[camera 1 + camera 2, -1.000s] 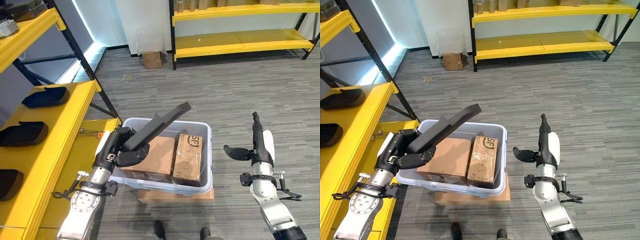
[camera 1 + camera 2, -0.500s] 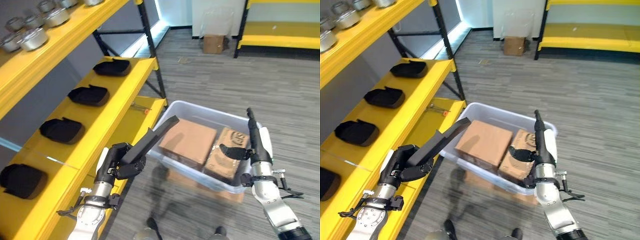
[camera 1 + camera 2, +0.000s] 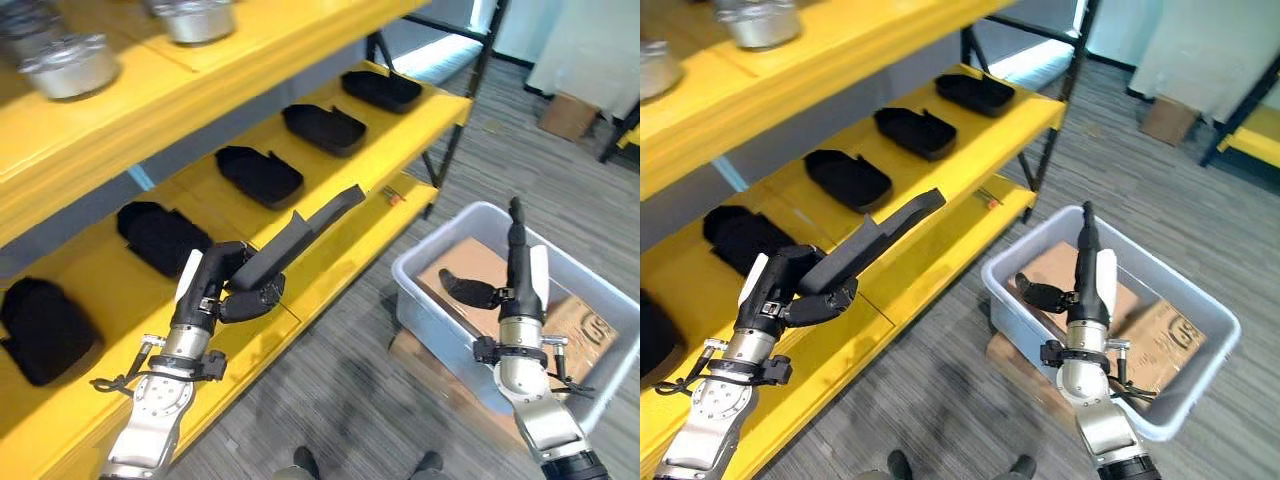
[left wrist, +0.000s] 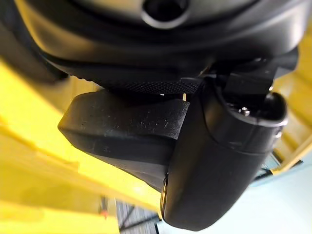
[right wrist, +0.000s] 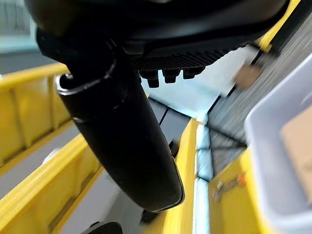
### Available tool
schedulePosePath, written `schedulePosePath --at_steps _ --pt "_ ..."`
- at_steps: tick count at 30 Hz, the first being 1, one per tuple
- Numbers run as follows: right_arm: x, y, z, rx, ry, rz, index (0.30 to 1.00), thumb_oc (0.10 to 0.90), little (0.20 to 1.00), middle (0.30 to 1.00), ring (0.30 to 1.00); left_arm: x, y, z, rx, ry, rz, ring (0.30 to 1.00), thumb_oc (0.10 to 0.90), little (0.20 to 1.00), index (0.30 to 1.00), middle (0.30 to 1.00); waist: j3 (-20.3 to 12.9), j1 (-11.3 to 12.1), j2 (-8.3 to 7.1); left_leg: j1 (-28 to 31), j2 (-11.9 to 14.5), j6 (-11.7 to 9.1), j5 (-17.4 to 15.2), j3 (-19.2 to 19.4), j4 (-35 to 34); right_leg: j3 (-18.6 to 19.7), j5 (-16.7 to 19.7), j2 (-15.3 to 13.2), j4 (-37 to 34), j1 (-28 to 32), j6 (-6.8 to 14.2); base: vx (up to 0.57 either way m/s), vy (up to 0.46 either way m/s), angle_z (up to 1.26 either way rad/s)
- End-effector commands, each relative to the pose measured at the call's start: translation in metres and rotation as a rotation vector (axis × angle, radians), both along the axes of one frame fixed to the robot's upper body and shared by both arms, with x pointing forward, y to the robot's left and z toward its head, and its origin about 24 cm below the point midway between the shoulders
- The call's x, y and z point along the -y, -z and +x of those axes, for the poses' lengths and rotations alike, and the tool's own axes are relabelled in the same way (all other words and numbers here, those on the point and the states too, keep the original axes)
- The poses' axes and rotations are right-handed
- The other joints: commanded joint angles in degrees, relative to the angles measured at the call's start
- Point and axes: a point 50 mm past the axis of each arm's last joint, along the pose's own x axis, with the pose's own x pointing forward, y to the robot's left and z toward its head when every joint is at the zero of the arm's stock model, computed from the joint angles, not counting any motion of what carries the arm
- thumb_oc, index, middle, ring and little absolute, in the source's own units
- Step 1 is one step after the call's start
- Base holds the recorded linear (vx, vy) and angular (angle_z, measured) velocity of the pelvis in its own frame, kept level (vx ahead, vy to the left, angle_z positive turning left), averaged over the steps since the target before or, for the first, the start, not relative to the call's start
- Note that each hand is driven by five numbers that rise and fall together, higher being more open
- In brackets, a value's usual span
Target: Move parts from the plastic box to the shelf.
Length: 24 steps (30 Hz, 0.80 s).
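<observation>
My left hand [image 3: 222, 285] is shut on a long flat black part [image 3: 300, 234], which sticks up and to the right over the yellow shelf [image 3: 330, 190]; in the left wrist view the part [image 4: 122, 129] is clamped under the thumb [image 4: 219, 161]. Several black parts [image 3: 260, 175] lie in a row on that shelf. The pale plastic box [image 3: 430, 300] stands on a cardboard box to the right with cardboard boxes [image 3: 470, 265] inside. My right hand [image 3: 516, 270] hangs above the box, fingers straight, thumb out, holding nothing.
An upper shelf level carries metal pots [image 3: 70, 65]. A lower yellow shelf board [image 3: 330, 265] lies beside the box. A cardboard carton [image 3: 566, 115] sits on the grey floor at the back right. Shoes of a person [image 3: 305, 462] show at the bottom edge.
The camera has swung left toward the shelf. My left hand has carried the black part away from the box and now holds it over the shelf. The right hand has come over the box from the open floor to its right.
</observation>
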Motion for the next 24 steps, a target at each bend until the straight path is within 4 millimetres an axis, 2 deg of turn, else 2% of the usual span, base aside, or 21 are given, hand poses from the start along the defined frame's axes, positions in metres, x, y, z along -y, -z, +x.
schedulePosePath --at_steps 1,11,18,21,22,24 --pt "0.005 -0.044 0.005 0.230 0.037 -0.070 1.000 0.900 1.000 1.000 1.000 0.020 -0.069 -0.007 0.411 0.141 0.004 0.300 0.400 0.300 0.300 0.300 -6.42 -1.39 1.94 3.60 7.95 -4.41 -1.48 2.84 -0.60 -1.19 2.46 0.48 -0.92 -1.24 4.78 -0.05 0.065 0.17" --pt "-0.002 -0.044 0.006 0.215 -0.021 -0.104 1.000 0.900 1.000 1.000 1.000 0.024 -0.082 -0.017 0.553 0.121 0.078 0.300 0.400 0.300 0.300 0.300 -6.44 0.48 1.01 3.14 6.45 -3.87 -1.46 2.36 -0.49 -1.46 5.36 -0.60 -2.92 -1.08 5.99 -0.04 0.068 0.02" --pt "-0.006 -0.043 0.005 0.177 -0.073 -0.111 1.000 0.900 1.000 1.000 1.000 0.024 -0.087 -0.021 0.579 0.167 0.115 0.300 0.400 0.300 0.300 0.300 -6.14 1.50 1.00 2.48 4.01 -2.91 -2.00 1.09 -0.44 -1.21 7.53 -2.42 -3.04 -1.86 6.34 -0.01 0.134 0.02" --pt "-0.003 -0.042 0.004 0.165 -0.061 -0.109 1.000 0.900 1.000 1.000 1.000 0.026 -0.088 -0.020 0.586 0.183 0.128 0.300 0.400 0.300 0.300 0.300 -6.08 0.82 0.92 2.12 3.02 -2.36 -2.37 -0.23 -0.52 1.08 7.79 -2.18 -3.00 -2.69 6.34 0.02 0.148 0.06" --pt "0.003 -0.039 0.002 0.155 -0.043 -0.102 1.000 0.900 1.000 1.000 1.000 0.030 -0.090 -0.016 0.583 0.214 0.131 0.300 0.400 0.300 0.300 0.300 -6.38 -0.94 0.92 1.20 1.81 -1.44 -2.83 -2.80 -0.68 6.41 6.89 -0.84 -1.84 -3.20 6.34 0.05 0.181 0.20" --pt "0.007 -0.036 -0.002 0.153 -0.038 -0.103 1.000 0.900 1.000 1.000 1.000 0.034 -0.090 -0.012 0.570 0.241 0.123 0.300 0.400 0.300 0.300 0.300 -6.53 -3.23 0.86 0.26 0.72 -0.13 -3.43 -6.48 -0.92 14.28 4.89 0.94 1.09 -4.96 6.20 0.04 0.154 0.47"
